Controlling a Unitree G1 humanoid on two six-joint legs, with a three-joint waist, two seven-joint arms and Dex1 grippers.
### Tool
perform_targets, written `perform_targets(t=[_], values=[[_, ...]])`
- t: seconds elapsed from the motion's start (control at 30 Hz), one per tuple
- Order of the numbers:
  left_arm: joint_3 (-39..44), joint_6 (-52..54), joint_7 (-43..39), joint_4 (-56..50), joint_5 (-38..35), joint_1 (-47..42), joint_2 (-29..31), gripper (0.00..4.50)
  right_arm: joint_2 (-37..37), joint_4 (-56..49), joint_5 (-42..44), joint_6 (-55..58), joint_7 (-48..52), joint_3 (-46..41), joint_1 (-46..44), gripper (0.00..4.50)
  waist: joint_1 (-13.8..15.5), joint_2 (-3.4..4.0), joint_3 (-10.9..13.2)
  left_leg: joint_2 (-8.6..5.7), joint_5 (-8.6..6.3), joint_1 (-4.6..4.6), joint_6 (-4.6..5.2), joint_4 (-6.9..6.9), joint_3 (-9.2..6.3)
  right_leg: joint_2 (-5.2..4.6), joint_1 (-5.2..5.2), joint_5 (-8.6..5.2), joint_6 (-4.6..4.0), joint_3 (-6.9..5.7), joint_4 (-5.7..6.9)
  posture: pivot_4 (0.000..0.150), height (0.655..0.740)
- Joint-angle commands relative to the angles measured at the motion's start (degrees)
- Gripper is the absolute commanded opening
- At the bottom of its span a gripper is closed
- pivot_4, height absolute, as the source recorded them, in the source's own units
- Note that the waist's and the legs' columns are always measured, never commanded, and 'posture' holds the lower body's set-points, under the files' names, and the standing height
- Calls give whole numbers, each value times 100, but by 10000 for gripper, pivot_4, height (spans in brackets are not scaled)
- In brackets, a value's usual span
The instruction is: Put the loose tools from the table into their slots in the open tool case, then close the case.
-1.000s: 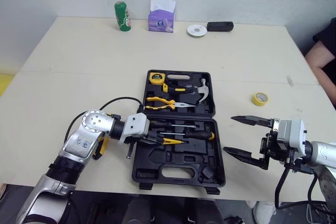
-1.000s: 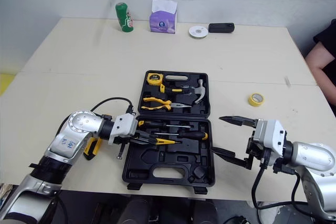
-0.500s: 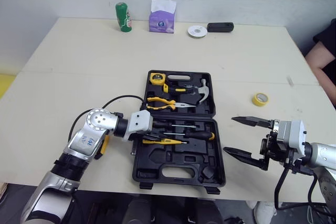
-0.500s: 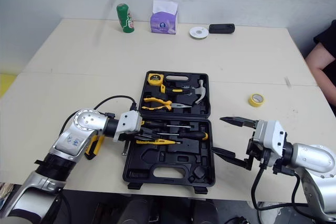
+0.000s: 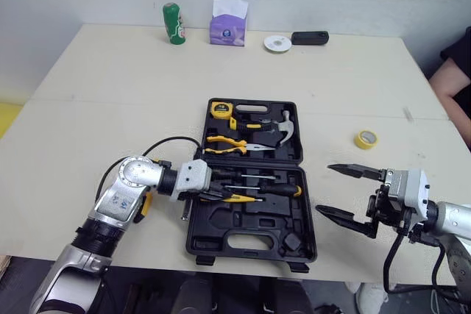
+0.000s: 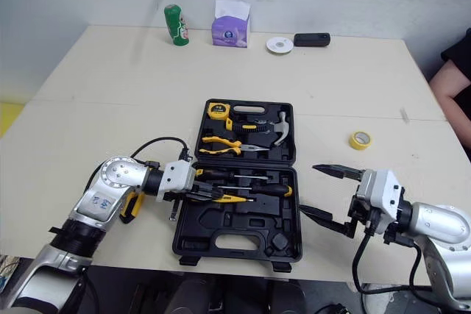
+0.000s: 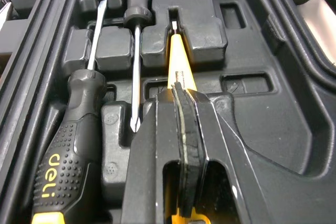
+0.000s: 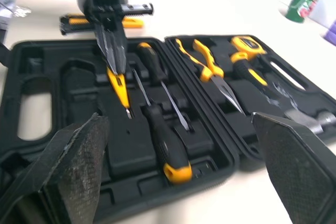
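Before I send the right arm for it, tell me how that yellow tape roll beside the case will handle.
The yellow tape roll lies flat on the table, so a push would probably slide it rather than roll it. It looks like a thin hollow ring, likely light. Tipped on edge, it could roll away.

i can read one word: "deli", in yellow letters along the black dimpled screwdriver handle (image 7: 63,156) with the yellow end. the label on the green can (image 5: 172,23) is too small to read.
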Motion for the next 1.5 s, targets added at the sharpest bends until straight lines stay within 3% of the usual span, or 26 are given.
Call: perform_targets(t=[0.03, 0.07, 0.1, 0.23, 0.37, 0.4, 0.67, 0.87, 1.23, 1.5], values=[[965, 415, 29, -321, -837, 5, 292, 187, -160, 552, -43, -413, 212, -817, 196, 45000, -1, 0, 0, 0, 0, -1, 0, 0, -2, 0, 0, 0, 0, -1, 2, 1500, 7400], [1166, 498, 82, -281, -923, 47, 395, 187, -203, 762, -64, -514, 284, -971, 229, 45000, -2, 0, 0, 0, 0, -1, 0, 0, -1, 0, 0, 0, 0, -2, 2, 1500, 7400], [1379, 513, 151, -187, -962, 104, 505, 6676, -267, 1045, -116, -673, 377, -1130, 249, 45000, -2, 0, 0, 0, 0, 0, 0, -1, -1, 0, 1, 0, 0, -2, 3, 1500, 7400], [2043, 345, 443, 313, -835, 338, 881, 23161, -508, 2227, -366, -1365, 541, -1655, 132, 45000, -39, 1, 1, 0, 0, 8, 0, -3, 4, 1, 4, 0, 0, 0, -2, 1500, 7400], [2843, -77, 987, 1402, -687, 476, 1272, 42543, -744, 3532, -598, -2109, 508, -2083, -75, 45000, -108, 3, 3, 1, 0, 9, 0, -10, 8, 0, -4, 0, 0, 2, -3, 1500, 7400], [3027, -182, 1143, 1659, -666, 497, 1347, 44709, -797, 3876, -671, -2308, 478, -2158, -112, 45000, -131, 2, 4, 1, 0, 9, -1, -14, 7, -1, -6, 0, 0, 2, -4, 1500, 7400], [4196, -831, 2064, 3640, -560, 1120, 2051, 44709, -1117, 6352, -1058, -3707, -221, -2752, 57, 45000, -174, 6, 6, 2, -8, 11, -8, -25, 15, -11, -13, -1, -1, 6, -5, 1500, 7400], [5036, -891, 2824, 4210, -686, 1943, 2282, 44709, -1091, 7219, -997, -4204, -637, -3037, 490, 45000, -228, 7, 6, 4, -33, 16, -40, -27, 12, -19, -14, -2, -3, 10, -4, 1500, 7400], [5283, -770, 2933, 3535, -805, 2558, 2034, 44709, -852, 7052, -921, -4284, -823, -2725, 377, 45000, -295, 8, 6, 3, -40, 59, -57, -64, 34, -24, 2, -5, -9, 28, -6, 1500, 7400], [5158, -226, 2718, 2442, -1043, 2536, 1917, 44709, -734, 5482, -381, -3222, -65, -1995, -138, 45000, -307, 9, 6, 4, -30, 89, -68, -102, 57, -24, -1, -8, -14, 41, -5, 1500, 7400]])
